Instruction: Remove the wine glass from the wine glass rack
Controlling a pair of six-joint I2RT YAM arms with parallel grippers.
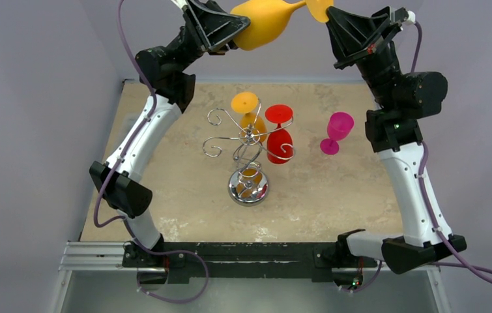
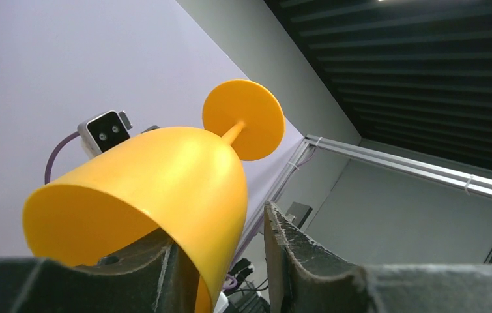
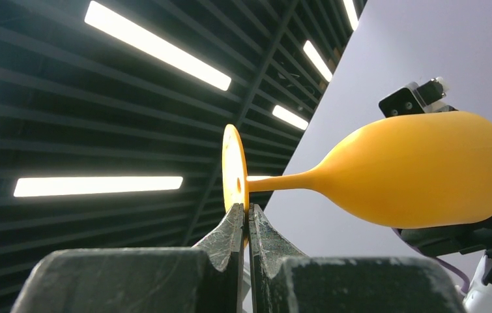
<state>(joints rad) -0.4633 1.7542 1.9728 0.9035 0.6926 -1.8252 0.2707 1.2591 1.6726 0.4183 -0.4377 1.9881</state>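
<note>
Yellow-orange plastic wine glass high above shiny chrome wire rack. R pincer clamped on its foot, L pincer apart astride bowl rim; imo close L gently b4 R releases.

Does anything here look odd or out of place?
Yes: an orange plastic wine glass hangs sideways high above the table, strung between both arms. The right gripper pinches its round foot; the left gripper's jaws straddle the bowl's rim. On the table nothing looks askew: the magenta glass stands upright beside the chrome wire rack.
</note>
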